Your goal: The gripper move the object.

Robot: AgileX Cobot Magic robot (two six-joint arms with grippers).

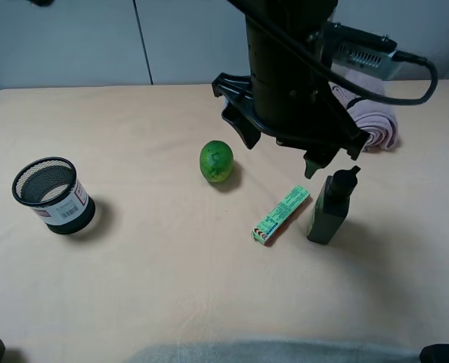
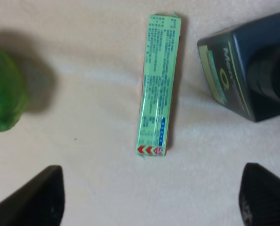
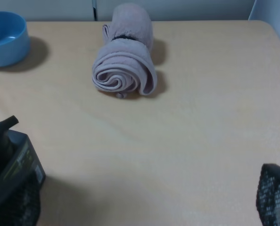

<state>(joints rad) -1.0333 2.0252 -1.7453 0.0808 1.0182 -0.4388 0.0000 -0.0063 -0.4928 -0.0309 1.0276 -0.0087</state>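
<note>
The object, a slim light green box [image 1: 280,215] with a red-edged near end, lies flat on the table between the lime and the dark bottle. In the left wrist view the box [image 2: 157,84] lies lengthwise, centred ahead of the fingers. My left gripper [image 1: 280,155], a black claw on a bulky arm reaching over the middle, hangs open above and just behind the box, touching nothing. Its fingertips [image 2: 41,197] stand wide apart in the left wrist view. My right gripper [image 3: 144,207] is open and empty, well above the table.
A green lime [image 1: 216,161] lies left of the box. A dark green bottle [image 1: 331,208] stands upright close to its right. A rolled pink towel [image 1: 376,121] lies at the back right. A black mesh cup [image 1: 53,195] stands far left. A blue bowl [image 3: 5,37] shows in the right wrist view.
</note>
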